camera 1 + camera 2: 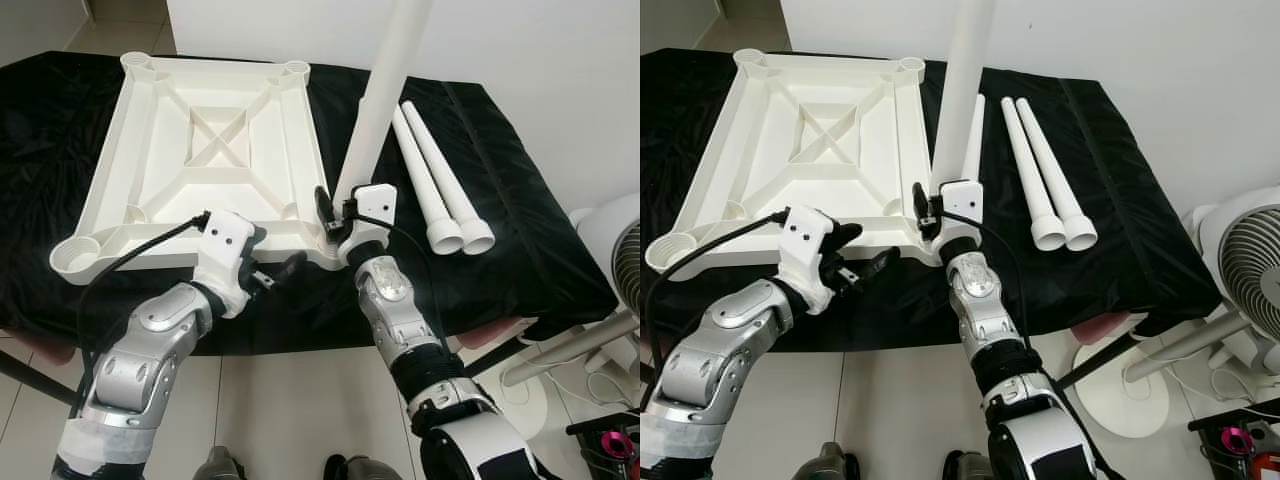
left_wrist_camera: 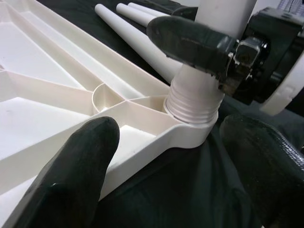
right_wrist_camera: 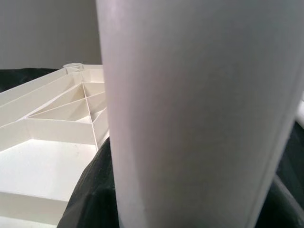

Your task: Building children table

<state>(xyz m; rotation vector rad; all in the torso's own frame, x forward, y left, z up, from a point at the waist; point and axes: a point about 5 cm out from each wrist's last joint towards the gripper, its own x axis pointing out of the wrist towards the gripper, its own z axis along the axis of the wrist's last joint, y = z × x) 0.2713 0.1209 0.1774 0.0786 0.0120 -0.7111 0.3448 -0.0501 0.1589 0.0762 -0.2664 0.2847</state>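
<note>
Tabletop [image 1: 205, 140], white and ribbed, lies upside down on the black-draped worktop [image 1: 520, 230], its near right corner socket toward the robot. A white leg [image 1: 378, 95] stands upright in that socket, gripped low down by the right pincer [image 1: 335, 215], whose black fingers close around it. The left wrist view shows what the head views do not: the leg's threaded end [image 2: 192, 102] sits in the corner socket [image 2: 190, 130] with several threads still exposed, and one black finger of the right pincer wraps the leg just above them. The right wrist view gives the leg's smooth shaft close up, with the tabletop's ribs behind. The left pincer [image 1: 272, 272] hovers at the tabletop's near edge, fingers spread apart and holding nothing, its forearm angled up from the lower left. Two spare legs [image 1: 438, 185] lie side by side on the cloth to the right, and a third rests behind the standing leg.
</note>
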